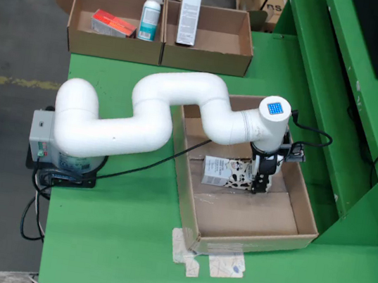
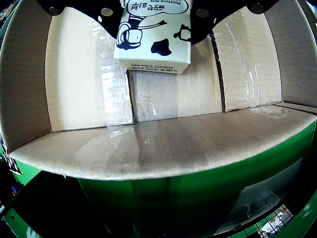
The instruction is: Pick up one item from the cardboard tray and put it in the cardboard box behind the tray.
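The green table (image 1: 123, 246) fills most of the fixed view, running from the lower edge up to the boxes at the top. The white arm (image 1: 150, 118) bends across the middle of that frame, from its grey base (image 1: 43, 137) at the left edge of the table to the wrist right of centre. Below the wrist lies the open cardboard tray (image 1: 301, 201), taking up the centre right. At the upper left of the frame sit two cardboard boxes (image 1: 215, 60) side by side, holding a red packet (image 1: 113, 23), a bottle (image 1: 150, 13) and a tall white carton (image 1: 189, 12). In the tray's upper half is the white milk-print carton (image 1: 223, 171), lying flat. The black hand (image 1: 262, 177) reaches down at its right end. In the wrist view the carton (image 2: 153, 32) sits at top centre between the dark fingers (image 2: 200, 22), which appear clamped on its sides, its end above the tray floor (image 2: 173, 89).
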Tool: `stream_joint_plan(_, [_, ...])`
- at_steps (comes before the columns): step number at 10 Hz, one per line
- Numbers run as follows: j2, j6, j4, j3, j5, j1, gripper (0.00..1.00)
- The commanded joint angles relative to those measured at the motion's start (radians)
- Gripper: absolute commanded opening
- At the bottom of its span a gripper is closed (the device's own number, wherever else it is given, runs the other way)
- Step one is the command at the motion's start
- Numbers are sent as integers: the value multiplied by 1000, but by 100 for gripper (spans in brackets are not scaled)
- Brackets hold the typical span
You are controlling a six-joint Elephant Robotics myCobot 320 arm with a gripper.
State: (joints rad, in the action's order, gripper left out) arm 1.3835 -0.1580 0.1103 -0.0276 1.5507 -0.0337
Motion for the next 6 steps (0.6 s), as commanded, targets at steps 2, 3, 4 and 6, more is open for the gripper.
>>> stream_joint_plan(2, [-32,-6,13,28,-3,7,0])
stream_joint_plan(3, [-32,-6,13,28,-3,7,0])
stream_joint_plan(4, [-94,1,-112,28,42,8,0])
stream_joint_plan(6, [-185,17,-261,28,70,-2,0])
